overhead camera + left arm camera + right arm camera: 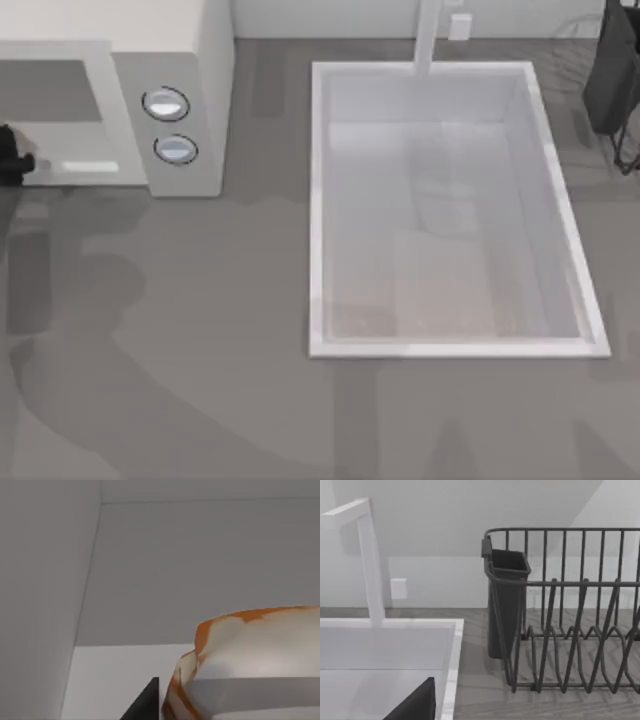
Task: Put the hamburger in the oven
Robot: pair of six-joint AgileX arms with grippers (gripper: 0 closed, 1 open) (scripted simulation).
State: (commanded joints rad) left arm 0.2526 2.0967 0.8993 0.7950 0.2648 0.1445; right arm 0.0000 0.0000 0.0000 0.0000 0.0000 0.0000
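Note:
The white oven [190,60] stands at the table's far left, its two round knobs facing up in the top view. My left gripper [12,157] shows as a dark part at the oven's open front, by the left edge. In the left wrist view the hamburger [250,655] looms close, pale with orange streaks, against the grey inner walls of the oven [200,570]. One dark finger [146,704] sits tight beside it, and the gripper looks shut on it. In the right wrist view my parked right gripper shows one dark finger [417,705] set wide, with nothing held.
A white sink basin [320,200] with a tap [428,35] takes up the table's middle and right. A dark wire dish rack [570,630] with a cutlery cup [505,600] stands at the far right [612,80]. Bare grey tabletop [200,330] lies in front.

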